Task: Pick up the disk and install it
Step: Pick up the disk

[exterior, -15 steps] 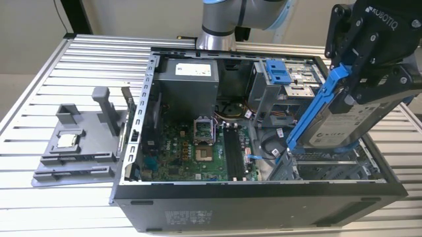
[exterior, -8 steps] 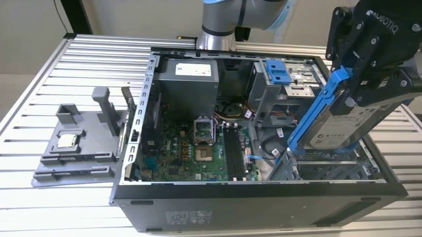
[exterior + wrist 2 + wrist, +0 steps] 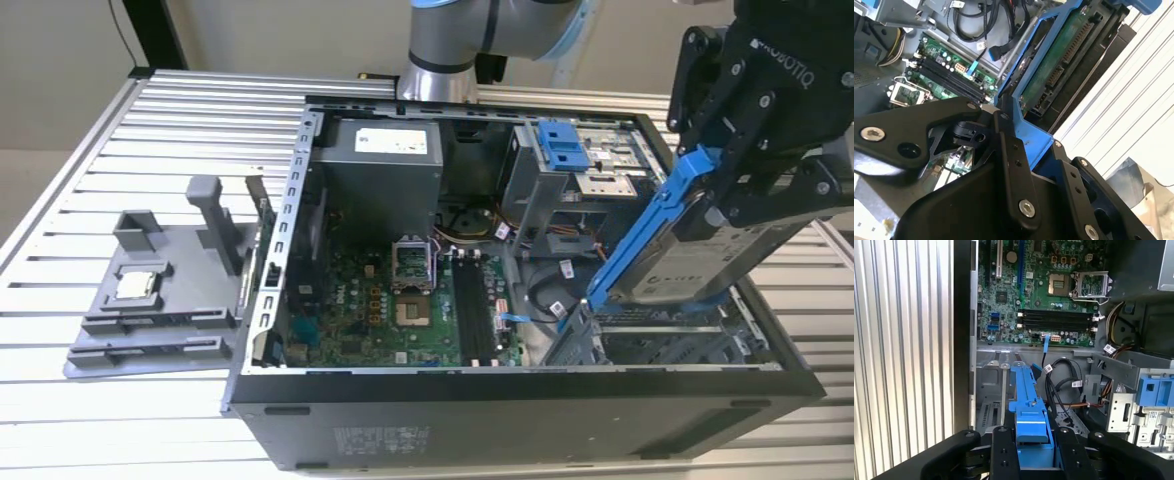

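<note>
Entry: disk in hand, above the case.

My gripper (image 3: 754, 215) is clamped on the disk (image 3: 681, 265), one finger on each side of its blue rail (image 3: 641, 240). In the first wrist view, the rail (image 3: 1026, 405) runs straight out from between my fingers (image 3: 1004, 450). The second wrist view shows the disk's green circuit-board face (image 3: 1054, 65) and its connector edge pointing away from me.

Position: the disk is off every surface. It hangs tilted over the open computer case (image 3: 534, 400), at the exterior view's right, with its low end near the metal cage (image 3: 667, 345) in that corner. I cannot tell whether the low end touches the cage or only comes close to it.

Other items noted:
- The circuit board (image 3: 400, 300) lies exposed on the case floor with its socket open.
- A separate blue latch (image 3: 563, 145) sits on the bracket at the far side of the case, with no drive in it.
- The grey holder (image 3: 147, 300) stands on the slatted table (image 3: 80, 420) at the exterior view's left, well apart from me. A small square chip (image 3: 134, 285) rests on it.

Progress (my judgement): the pick-up is done and the grip looks firm and centred on the rail. The install is not done, since the disk is not seated in any bay and no cable is joined to it. That puts me roughly midway through the task.
</note>
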You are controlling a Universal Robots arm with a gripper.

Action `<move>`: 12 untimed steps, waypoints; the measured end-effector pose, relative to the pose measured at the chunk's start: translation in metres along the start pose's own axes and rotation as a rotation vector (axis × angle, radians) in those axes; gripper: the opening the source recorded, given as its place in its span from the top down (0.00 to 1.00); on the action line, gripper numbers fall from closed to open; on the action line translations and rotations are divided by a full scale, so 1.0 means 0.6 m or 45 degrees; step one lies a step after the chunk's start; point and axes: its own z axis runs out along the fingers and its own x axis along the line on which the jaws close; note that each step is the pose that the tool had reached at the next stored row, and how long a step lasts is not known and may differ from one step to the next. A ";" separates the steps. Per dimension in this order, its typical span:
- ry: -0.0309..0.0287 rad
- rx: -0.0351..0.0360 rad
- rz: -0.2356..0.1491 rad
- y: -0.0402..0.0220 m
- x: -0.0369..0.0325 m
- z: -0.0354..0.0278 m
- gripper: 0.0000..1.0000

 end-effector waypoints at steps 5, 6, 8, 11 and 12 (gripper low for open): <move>-0.0258 0.0007 0.002 -0.010 0.009 0.009 1.00; -0.0281 0.0009 0.004 -0.010 0.011 0.012 1.00; -0.0277 0.0017 0.016 -0.010 0.015 0.018 1.00; -0.0235 0.0032 0.043 -0.009 0.016 0.025 1.00; -0.0226 0.0036 0.051 -0.009 0.016 0.027 1.00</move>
